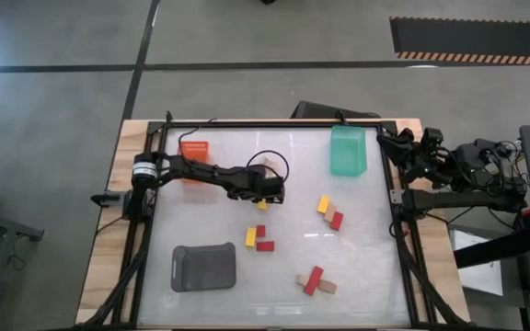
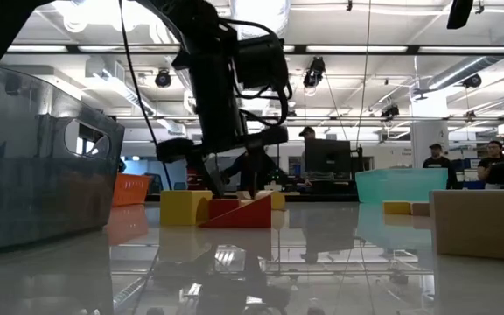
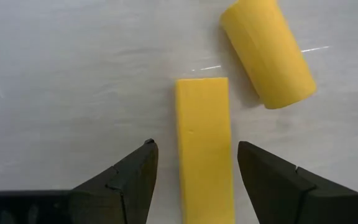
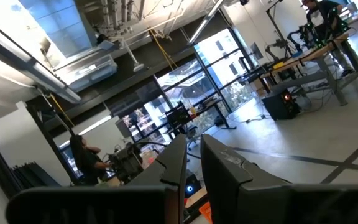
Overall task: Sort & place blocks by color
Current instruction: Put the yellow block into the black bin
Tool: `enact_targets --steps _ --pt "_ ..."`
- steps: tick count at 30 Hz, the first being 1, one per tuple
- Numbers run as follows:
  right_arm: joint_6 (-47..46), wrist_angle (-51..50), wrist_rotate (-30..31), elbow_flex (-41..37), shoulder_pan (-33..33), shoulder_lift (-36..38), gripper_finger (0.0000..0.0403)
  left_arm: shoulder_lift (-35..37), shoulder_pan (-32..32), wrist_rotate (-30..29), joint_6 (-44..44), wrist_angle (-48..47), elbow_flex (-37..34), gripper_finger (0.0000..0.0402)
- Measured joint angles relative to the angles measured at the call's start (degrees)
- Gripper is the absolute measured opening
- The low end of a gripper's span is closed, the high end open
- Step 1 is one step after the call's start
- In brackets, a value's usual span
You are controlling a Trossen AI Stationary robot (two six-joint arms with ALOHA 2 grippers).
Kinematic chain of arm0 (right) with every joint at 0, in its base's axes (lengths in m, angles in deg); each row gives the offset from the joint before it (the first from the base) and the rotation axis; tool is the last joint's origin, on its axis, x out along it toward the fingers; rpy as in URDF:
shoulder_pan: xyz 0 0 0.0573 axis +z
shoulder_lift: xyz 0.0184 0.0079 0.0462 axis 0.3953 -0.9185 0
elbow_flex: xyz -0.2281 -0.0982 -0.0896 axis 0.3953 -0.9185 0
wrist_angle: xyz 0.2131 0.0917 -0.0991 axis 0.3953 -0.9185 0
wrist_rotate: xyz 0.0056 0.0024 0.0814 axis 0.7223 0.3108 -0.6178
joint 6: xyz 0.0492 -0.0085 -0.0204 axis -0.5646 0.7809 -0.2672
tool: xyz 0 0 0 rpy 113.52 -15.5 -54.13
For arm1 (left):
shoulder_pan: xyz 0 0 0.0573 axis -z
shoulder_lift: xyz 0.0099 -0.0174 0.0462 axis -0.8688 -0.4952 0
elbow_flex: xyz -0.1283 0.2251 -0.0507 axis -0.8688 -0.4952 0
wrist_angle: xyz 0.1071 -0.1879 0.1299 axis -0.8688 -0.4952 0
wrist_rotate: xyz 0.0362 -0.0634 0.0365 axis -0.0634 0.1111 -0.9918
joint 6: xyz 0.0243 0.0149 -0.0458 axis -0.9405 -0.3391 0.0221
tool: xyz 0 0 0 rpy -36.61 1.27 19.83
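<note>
Left gripper [image 3: 194, 171], jaws wide, straddles the flat yellow block [image 3: 204, 149]: light, rigid, smooth, best pinched across its long sides. Right gripper [image 4: 193, 163] parked, jaws closed.

Glossy white desk [image 1: 201, 193] carries an orange tray [image 1: 194, 149], a green tray [image 1: 348, 151], a grey tray [image 1: 203, 267], and scattered yellow, red and tan blocks [image 1: 318, 279].

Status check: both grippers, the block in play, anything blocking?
Left gripper open, straddling flat yellow rectangular block. Right gripper shut, parked off the table's right edge. Yellow cylinder block close beside, not touching.
</note>
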Motion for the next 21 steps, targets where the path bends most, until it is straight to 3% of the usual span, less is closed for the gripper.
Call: enact_targets --steps 12,21 --pt "-0.2 0.0 0.0 0.0 0.0 0.0 0.0038 0.0 0.2 -1.0 0.0 3.2 -3.5 0.0198" --pt "-0.2 0.0 0.0 0.0 0.0 0.0 0.0038 0.1 0.2 -1.0 -0.1 2.9 -4.0 0.0118"
